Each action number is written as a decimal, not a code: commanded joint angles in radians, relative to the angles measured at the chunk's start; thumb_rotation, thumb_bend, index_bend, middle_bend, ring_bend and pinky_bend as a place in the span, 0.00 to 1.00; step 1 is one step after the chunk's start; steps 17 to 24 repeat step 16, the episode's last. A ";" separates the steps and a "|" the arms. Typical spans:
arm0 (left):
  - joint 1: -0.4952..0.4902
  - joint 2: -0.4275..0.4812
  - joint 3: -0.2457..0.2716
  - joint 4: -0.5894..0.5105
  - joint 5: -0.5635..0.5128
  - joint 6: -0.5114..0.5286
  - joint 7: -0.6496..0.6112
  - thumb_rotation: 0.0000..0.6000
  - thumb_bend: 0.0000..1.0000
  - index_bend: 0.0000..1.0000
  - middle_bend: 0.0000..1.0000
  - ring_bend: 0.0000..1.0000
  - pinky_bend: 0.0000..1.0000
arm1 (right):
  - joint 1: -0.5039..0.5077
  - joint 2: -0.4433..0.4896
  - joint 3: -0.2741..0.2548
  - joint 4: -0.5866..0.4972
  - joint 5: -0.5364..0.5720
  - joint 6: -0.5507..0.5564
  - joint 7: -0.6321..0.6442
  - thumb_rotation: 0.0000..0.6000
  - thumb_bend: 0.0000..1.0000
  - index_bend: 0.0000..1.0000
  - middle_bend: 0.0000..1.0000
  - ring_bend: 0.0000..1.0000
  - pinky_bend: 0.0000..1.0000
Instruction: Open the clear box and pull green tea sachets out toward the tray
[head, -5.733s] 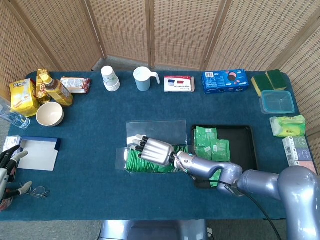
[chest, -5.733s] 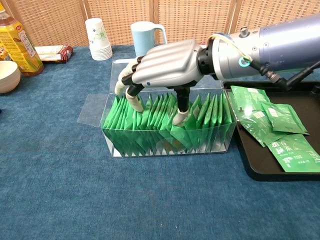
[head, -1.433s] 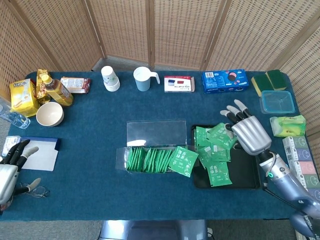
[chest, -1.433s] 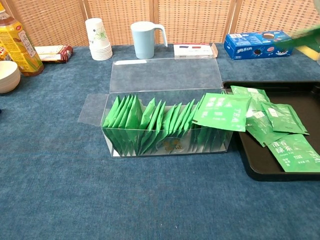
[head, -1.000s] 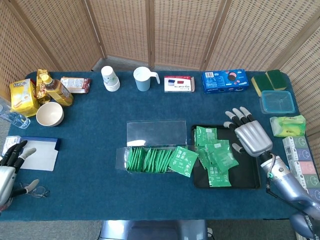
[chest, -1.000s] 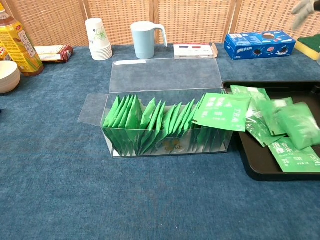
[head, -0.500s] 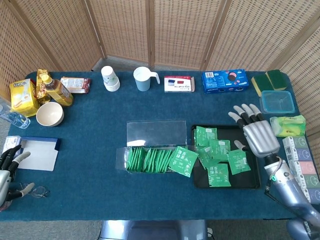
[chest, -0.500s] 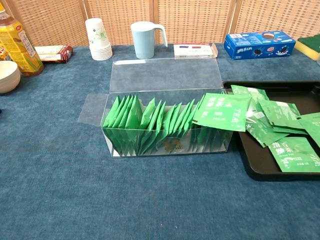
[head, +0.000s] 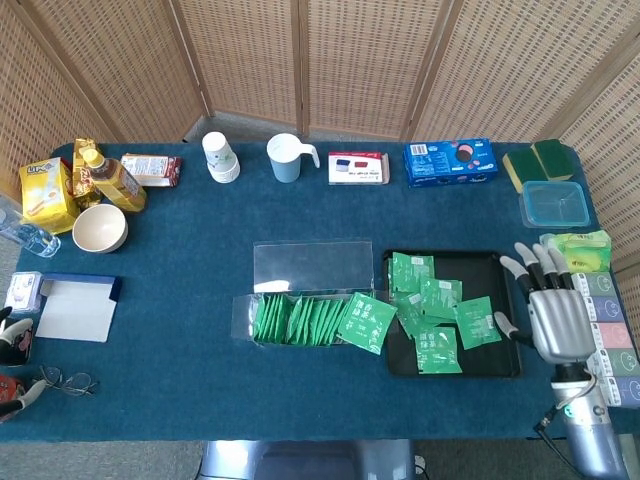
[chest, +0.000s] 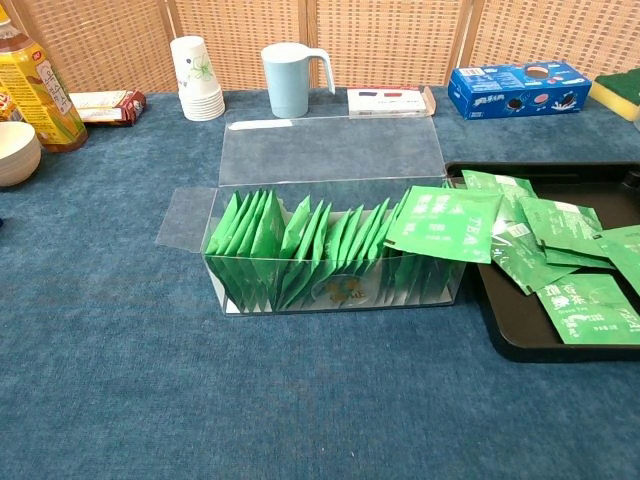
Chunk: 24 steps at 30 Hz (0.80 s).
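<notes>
The clear box (chest: 335, 255) sat in the middle of the blue bench (head: 180, 390). Its lid (chest: 330, 150) was open and lay flat behind it, toward 12 o'clock. Many green tea sachets (chest: 300, 245) stood on edge inside the box, packed in a row. One sachet (chest: 445, 222) stuck out over the end of the box at 3 o'clock, leaning toward the tray.

The black tray (head: 500, 362) sat just beside the box at 3 o'clock. A bunch of loose sachets (head: 432, 305) lay flat in it, some on top of others.

The right hand (head: 558, 318) was at 3 o'clock from the tray, just past its edge. Its fingers (head: 532, 265) were spread apart and it held nothing. It pointed toward 12 o'clock.

The left hand (head: 12, 338) was far off at 9 o'clock, at the very edge of the head view. Only a small bit showed, so I cannot tell how its fingers lay.

Along the far edge of the bench, at 12 o'clock, stood a stack of paper cups (head: 220, 157), a light blue mug (head: 287, 157) and a blue cookie box (head: 450, 162). At 10 o'clock were a tea bottle (head: 112, 178) and a white bowl (head: 99, 228).
</notes>
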 joint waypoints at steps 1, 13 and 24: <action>0.004 -0.001 0.000 0.005 0.006 0.007 -0.005 1.00 0.16 0.18 0.06 0.07 0.33 | -0.042 -0.010 -0.024 -0.026 -0.023 0.038 -0.041 1.00 0.26 0.20 0.07 0.02 0.00; -0.006 0.000 -0.010 -0.029 0.038 0.010 0.021 1.00 0.16 0.18 0.06 0.07 0.33 | -0.083 -0.008 -0.025 -0.029 -0.053 0.029 -0.019 1.00 0.26 0.19 0.07 0.02 0.00; -0.008 0.002 -0.012 -0.035 0.033 0.003 0.029 1.00 0.16 0.18 0.06 0.07 0.33 | -0.085 -0.010 -0.019 -0.025 -0.049 0.017 -0.015 1.00 0.26 0.20 0.07 0.02 0.00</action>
